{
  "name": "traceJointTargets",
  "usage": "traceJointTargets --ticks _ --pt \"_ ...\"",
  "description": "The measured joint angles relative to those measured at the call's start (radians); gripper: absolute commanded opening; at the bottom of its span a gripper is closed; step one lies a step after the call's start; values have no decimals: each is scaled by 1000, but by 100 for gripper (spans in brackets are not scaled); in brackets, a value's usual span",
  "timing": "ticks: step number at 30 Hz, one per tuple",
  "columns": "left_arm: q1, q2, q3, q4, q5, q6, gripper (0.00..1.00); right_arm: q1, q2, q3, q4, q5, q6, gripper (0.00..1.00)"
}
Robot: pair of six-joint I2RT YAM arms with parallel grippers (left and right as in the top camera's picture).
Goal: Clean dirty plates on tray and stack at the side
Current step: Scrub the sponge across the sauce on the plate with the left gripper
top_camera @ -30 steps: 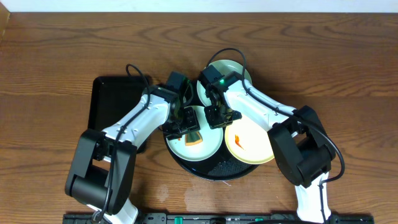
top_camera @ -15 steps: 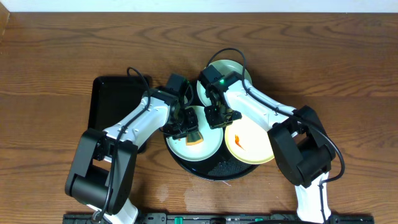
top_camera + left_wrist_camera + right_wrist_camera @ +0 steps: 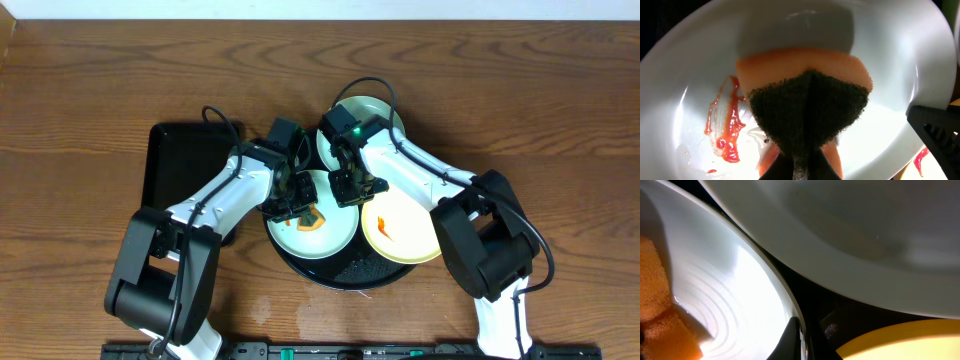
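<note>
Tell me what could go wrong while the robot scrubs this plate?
The sponge, pinched in the left gripper, could smear the red sauce around the plate rather than lift it. The right gripper grips only the plate's rim, so hard scrubbing might slip it or bump the yellow plate beside it.

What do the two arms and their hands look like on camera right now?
Both arms are alike: white tapered links between bulky black joint housings. The left arm and right arm each carry a thin black cable looping near the wrist. A green light glows on the right wrist. The left hand and right hand are black, with slim dark fingers.
</note>
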Motion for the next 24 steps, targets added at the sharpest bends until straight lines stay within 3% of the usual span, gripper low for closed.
traceJointTargets --ticks 24 --pt "1 -17 -86 136 70 -1 7 0 0 0 13 0 0 1"
